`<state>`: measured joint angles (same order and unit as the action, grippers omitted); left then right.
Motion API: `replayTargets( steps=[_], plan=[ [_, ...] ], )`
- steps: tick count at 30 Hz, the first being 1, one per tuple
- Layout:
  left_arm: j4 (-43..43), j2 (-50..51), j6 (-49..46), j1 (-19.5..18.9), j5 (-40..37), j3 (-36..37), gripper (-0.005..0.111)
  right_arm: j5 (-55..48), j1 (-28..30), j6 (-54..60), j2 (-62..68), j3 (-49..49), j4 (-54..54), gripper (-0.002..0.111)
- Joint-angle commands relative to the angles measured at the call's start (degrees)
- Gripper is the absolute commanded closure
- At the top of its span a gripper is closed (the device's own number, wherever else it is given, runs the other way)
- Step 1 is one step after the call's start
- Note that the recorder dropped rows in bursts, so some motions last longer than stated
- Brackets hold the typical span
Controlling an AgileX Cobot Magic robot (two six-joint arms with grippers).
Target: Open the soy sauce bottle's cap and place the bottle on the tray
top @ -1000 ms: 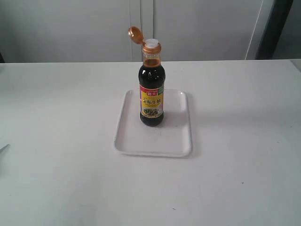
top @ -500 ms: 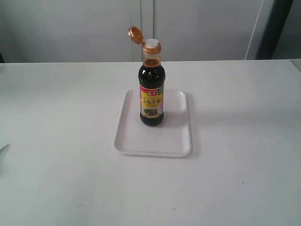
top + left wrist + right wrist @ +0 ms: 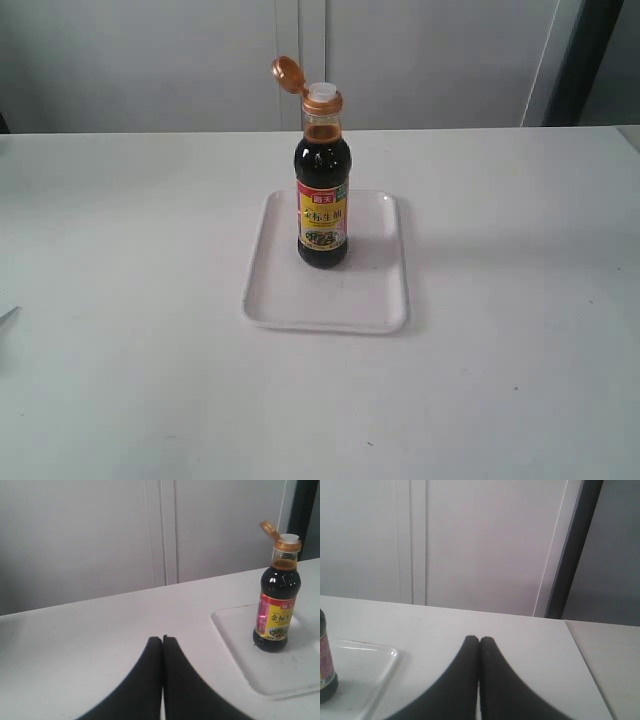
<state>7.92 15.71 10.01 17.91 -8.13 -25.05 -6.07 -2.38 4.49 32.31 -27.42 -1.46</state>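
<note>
**1. Left gripper** (image 3: 162, 639): black jaws pressed together, tips meeting, nothing between them. The bottle stands well apart from it, out beyond the tips and off to one side.

**2. Tray** (image 3: 325, 322): white, lying flat on the white table (image 3: 120, 300), near the middle of the exterior view.

**3. Soy sauce bottle** (image 3: 322, 200): stands on the tray, in its farther half. It is upright, long axis vertical, neck uppermost, with the yellow label facing the exterior camera.

**4. Cap** (image 3: 287, 72): flipped open on its hinge. It hangs at the left of the neck in the exterior view, tilted up and outward. The white spout (image 3: 322, 91) is bare.

**5. Right gripper** (image 3: 479, 639): black jaws pressed together, empty. The bottle and a tray corner lie well apart from it; only the bottle's edge shows in the right wrist view.
</note>
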Motion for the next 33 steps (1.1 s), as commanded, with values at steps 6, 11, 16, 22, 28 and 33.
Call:
replayTargets(
  steps=[6,11,16,22,28,33],
  plan=[
    [-1.5,-0.36,-5.77,-0.96,-2.35,2.39,0.107,0.51,0.12,-0.17,-0.15,0.17,-0.25,0.108],
    [-4.0,-2.4,-7.1,-5.25,-2.04,5.6,0.107,0.51,0.12,-0.17,-0.15,0.17,-0.25,0.108],
    [-6.6,-9.03,-7.36,-9.84,-1.5,12.44,0.107,0.51,0.12,-0.17,-0.15,0.17,-0.25,0.108],
    [-7.92,-13.79,-7.36,-14.85,-1.5,18.4,0.107,0.51,0.12,-0.17,-0.15,0.17,-0.25,0.108],
    [-10.37,-15.71,-7.36,-17.42,-1.8,21.84,0.107,0.51,0.12,-0.17,-0.15,0.17,-0.25,0.108],
    [-10.37,-15.71,-7.36,-18.89,-1.8,23.82,0.107,0.5,0.12,-0.17,-0.15,0.17,-0.25,0.108]
  ],
)
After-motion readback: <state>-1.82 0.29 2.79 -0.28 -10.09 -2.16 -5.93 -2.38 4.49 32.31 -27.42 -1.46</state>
